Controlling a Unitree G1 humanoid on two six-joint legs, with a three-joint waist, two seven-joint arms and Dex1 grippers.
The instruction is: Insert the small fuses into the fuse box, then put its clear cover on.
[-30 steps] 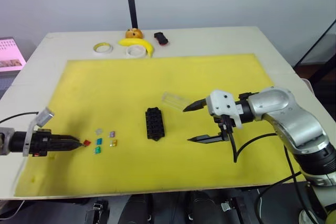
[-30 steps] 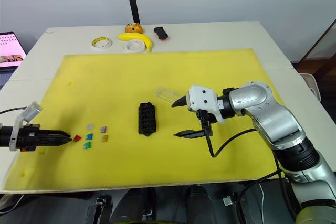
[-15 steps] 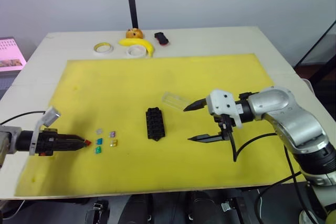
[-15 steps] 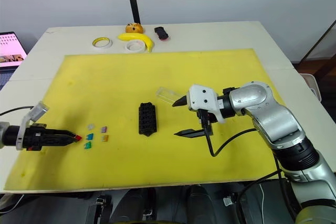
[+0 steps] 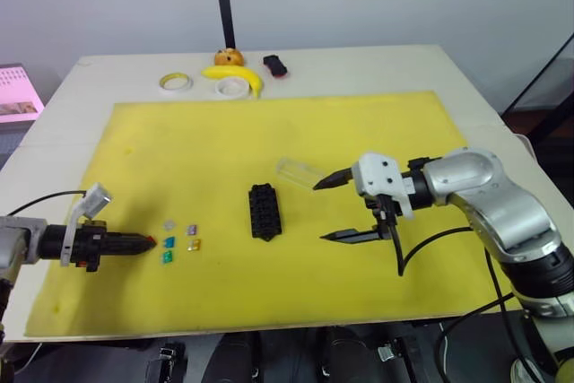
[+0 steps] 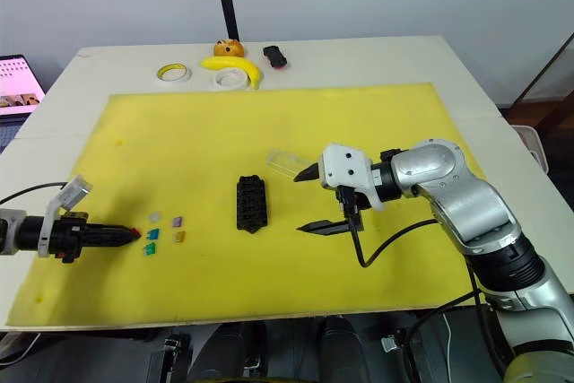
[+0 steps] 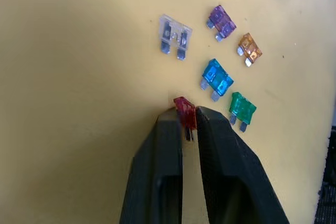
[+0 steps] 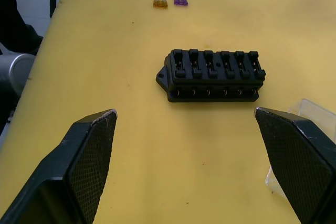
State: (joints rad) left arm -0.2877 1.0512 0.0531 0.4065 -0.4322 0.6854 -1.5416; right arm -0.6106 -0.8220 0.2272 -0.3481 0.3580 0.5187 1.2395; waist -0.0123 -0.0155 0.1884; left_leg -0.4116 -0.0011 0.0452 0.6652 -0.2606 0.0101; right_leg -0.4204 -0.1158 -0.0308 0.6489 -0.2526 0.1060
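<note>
Red fuse (image 7: 185, 113) pinched between the closed black fingers of the left gripper (image 7: 188, 125), blades pointing back toward the wrist, body poking out past the fingertips. Held low over the yellow mat (image 5: 269, 132), near its left edge. Just ahead of the fingertips, five loose fuses lying flat on the mat: blue-teal fuse (image 7: 216, 77) closest, green fuse (image 7: 241, 108) beside it, clear-grey fuse (image 7: 175, 34) a little farther, then purple fuse (image 7: 222, 21) and amber-yellow fuse (image 7: 249, 48) farthest out. All five apart from one another, none touching the gripper.

Farther on along the same line, well beyond the loose fuses, black fuse box (image 5: 263, 211) flat on the mat mid-sheet, one row of slots facing up, slots looking empty in the right wrist view (image 8: 212, 74).

Right gripper (image 5: 330, 210) on the far side of the box from the left one, fingers spread wide and holding nothing, hovering well above the mat with the box between the two grippers. Clear cover (image 5: 300, 169) on the mat just beside the right gripper's upper finger, near the box's far end but not touching it.

Well beyond everything, off the mat on the white table (image 5: 377, 65): two tape rolls (image 5: 176, 82), a banana (image 5: 235, 75), a small orange item (image 5: 229, 57), a black-and-red gadget (image 5: 274, 65).
</note>
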